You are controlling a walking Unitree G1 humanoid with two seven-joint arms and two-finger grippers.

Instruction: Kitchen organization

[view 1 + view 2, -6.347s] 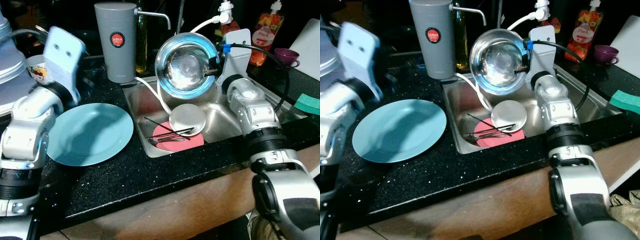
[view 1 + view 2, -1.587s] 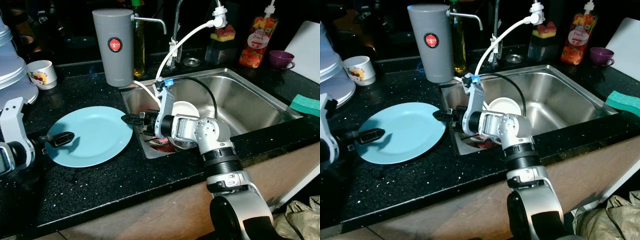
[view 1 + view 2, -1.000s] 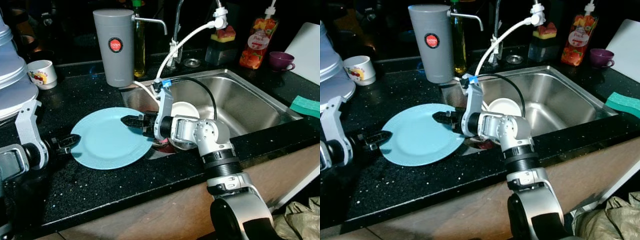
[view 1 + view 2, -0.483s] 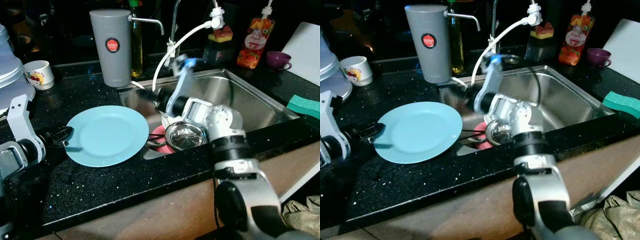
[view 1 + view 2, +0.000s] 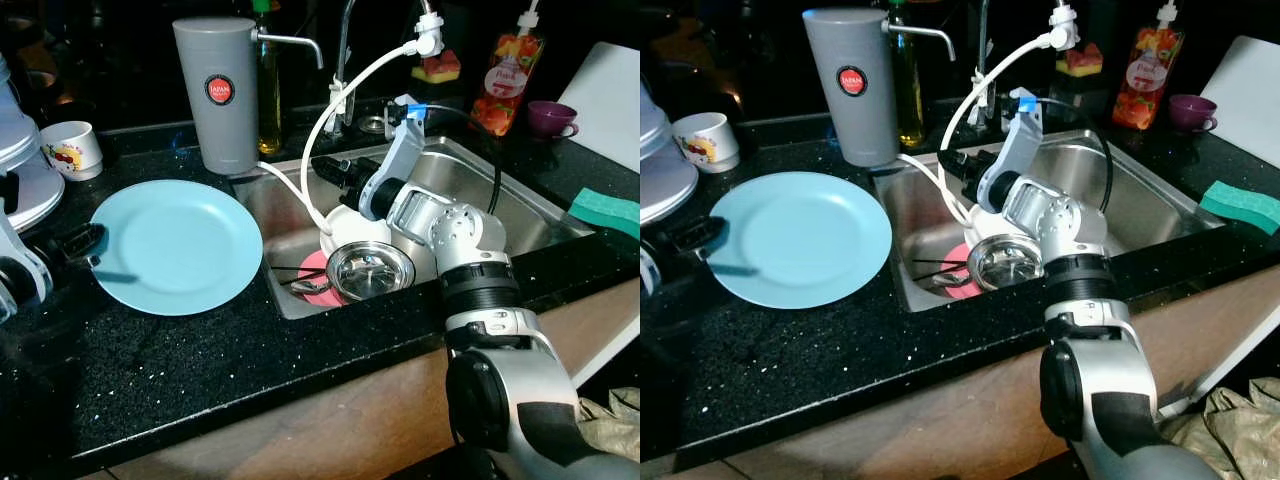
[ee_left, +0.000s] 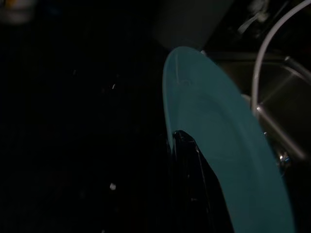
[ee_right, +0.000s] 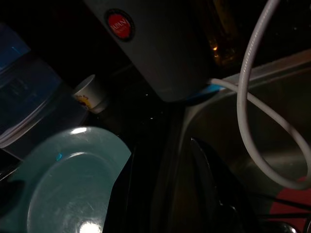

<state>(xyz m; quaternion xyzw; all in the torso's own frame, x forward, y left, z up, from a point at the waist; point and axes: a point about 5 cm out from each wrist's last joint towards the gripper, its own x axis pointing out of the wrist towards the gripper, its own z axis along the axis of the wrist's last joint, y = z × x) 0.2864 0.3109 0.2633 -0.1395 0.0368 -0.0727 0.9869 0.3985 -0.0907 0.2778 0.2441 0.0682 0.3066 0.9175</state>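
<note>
A light blue plate sits over the black counter, left of the sink. My left gripper is shut on its left rim; in the left wrist view one black finger lies against the plate's edge. My right gripper hangs open and empty over the sink's back left corner, apart from the plate. In the sink lie a steel bowl, a white dish and a pink plate with a spoon and chopsticks.
A grey water dispenser stands behind the plate, and a white hose loops into the sink. A mug and stacked ware are at the far left. A soap bottle, purple cup and green sponge sit right.
The plate has moved left, held up off the counter in my left gripper. My right gripper moved away from the plate's right rim and pulled back over the sink. The steel bowl now rests in the sink.
</note>
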